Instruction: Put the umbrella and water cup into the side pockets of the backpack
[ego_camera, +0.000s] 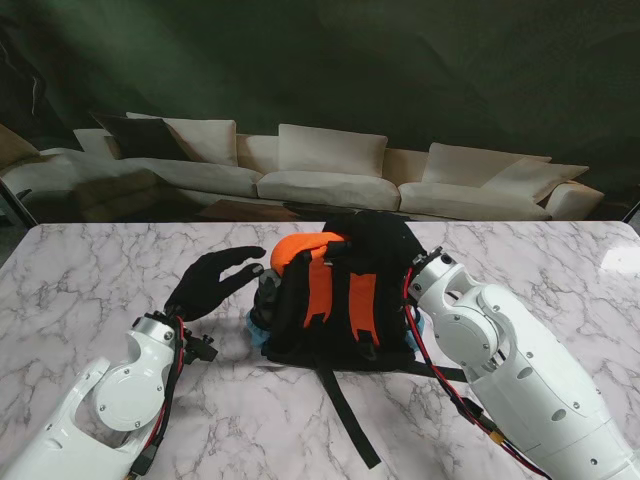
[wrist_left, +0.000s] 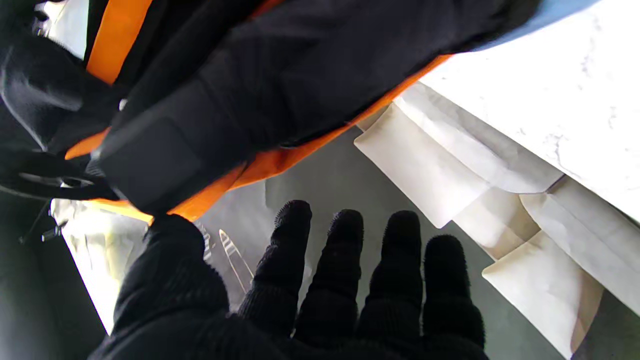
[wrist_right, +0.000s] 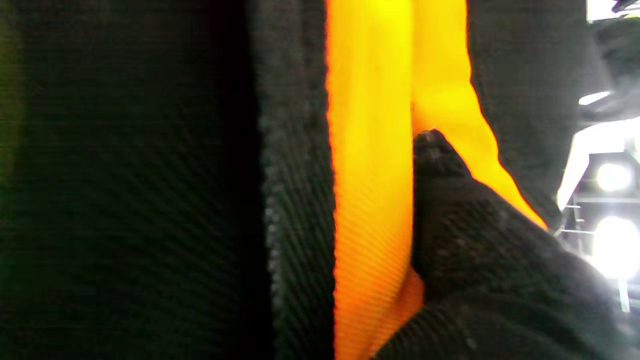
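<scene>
The black and orange backpack (ego_camera: 345, 305) lies in the middle of the marble table (ego_camera: 120, 260). A dark grey object (ego_camera: 268, 292) sticks out of the side pocket on its left side; I cannot tell if it is the cup or the umbrella. My black-gloved left hand (ego_camera: 212, 280) hovers just left of that pocket, open with fingers spread (wrist_left: 345, 280), holding nothing. My right hand (ego_camera: 392, 242) has its fingers near the middle of the pack's far top edge. In the right wrist view its thumb (wrist_right: 450, 215) pinches orange fabric (wrist_right: 370, 175) of the backpack (wrist_left: 250, 90).
A black strap (ego_camera: 348, 415) trails from the backpack toward me. Pale blue fabric (ego_camera: 257, 332) shows at the pack's near left corner. Beyond the far table edge stands a cream sofa (ego_camera: 320, 170).
</scene>
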